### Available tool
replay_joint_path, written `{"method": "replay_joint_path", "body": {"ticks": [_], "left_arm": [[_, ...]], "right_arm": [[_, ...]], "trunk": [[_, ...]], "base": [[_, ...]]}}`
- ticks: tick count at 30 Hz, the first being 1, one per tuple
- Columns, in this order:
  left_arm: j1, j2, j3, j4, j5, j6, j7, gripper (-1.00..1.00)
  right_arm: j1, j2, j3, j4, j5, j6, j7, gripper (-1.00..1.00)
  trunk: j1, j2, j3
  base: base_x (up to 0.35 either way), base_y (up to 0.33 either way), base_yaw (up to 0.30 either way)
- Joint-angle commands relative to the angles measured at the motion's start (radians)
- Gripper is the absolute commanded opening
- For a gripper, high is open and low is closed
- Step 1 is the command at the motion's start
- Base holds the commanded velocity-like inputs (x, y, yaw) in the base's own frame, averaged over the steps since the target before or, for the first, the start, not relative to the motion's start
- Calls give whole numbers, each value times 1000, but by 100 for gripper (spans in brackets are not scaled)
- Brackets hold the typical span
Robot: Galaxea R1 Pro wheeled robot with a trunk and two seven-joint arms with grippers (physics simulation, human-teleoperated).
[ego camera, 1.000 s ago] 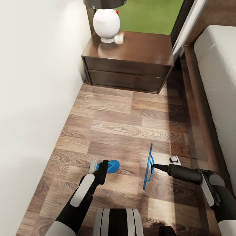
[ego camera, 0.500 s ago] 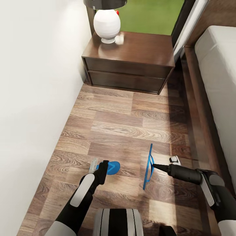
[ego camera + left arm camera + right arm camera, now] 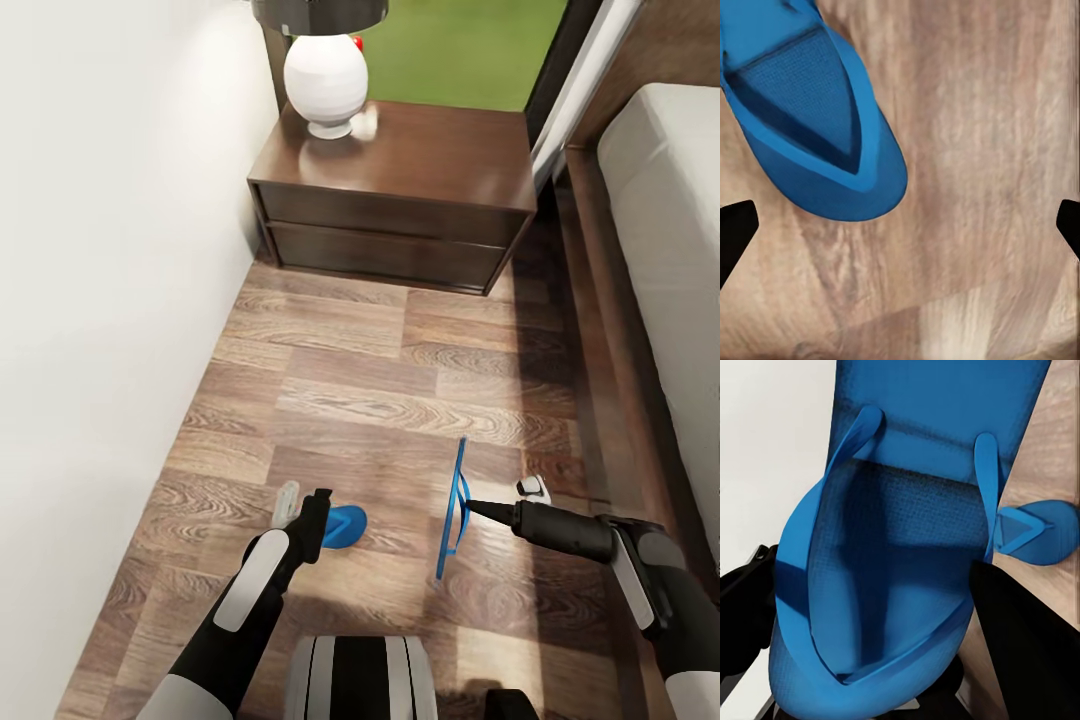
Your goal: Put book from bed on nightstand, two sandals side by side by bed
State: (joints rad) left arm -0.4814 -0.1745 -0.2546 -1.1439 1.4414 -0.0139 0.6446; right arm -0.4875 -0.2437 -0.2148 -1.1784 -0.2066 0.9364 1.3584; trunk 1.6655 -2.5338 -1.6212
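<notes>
One bright blue sandal [image 3: 343, 526] lies flat on the wood floor, and my left gripper [image 3: 300, 503] hovers open just above it. In the left wrist view the sandal [image 3: 810, 120] lies beyond the gripper [image 3: 900, 232], whose fingertips are spread wide over bare planks. My right gripper [image 3: 482, 506] is shut on the other sandal [image 3: 455, 497], held on edge above the floor near the bed [image 3: 670, 220]. In the right wrist view this sandal [image 3: 892, 547] sits between the fingers [image 3: 1020, 652], with the floor sandal [image 3: 1035, 536] beyond. The nightstand [image 3: 400, 200] stands ahead. The book is out of view.
A white lamp [image 3: 325, 78] stands on the nightstand's left part. A white wall [image 3: 100, 300] runs along the left, and the bed's dark frame [image 3: 600, 330] along the right. A window with green outside [image 3: 455, 50] is behind the nightstand.
The view has tilted slightly. The floor sandal, earlier partly between the left fingers, now lies a little nearer to me, below them. The right arm and its sandal have stayed put.
</notes>
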Motion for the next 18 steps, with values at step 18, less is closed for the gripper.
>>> {"method": "replay_joint_path", "body": {"ticks": [18], "left_arm": [[0,0,-1,-2,5,-3,6,100]], "right_arm": [[0,0,0,0,-4,7,1,-100]], "trunk": [[1,0,-4]], "base": [[50,-41,0]]}}
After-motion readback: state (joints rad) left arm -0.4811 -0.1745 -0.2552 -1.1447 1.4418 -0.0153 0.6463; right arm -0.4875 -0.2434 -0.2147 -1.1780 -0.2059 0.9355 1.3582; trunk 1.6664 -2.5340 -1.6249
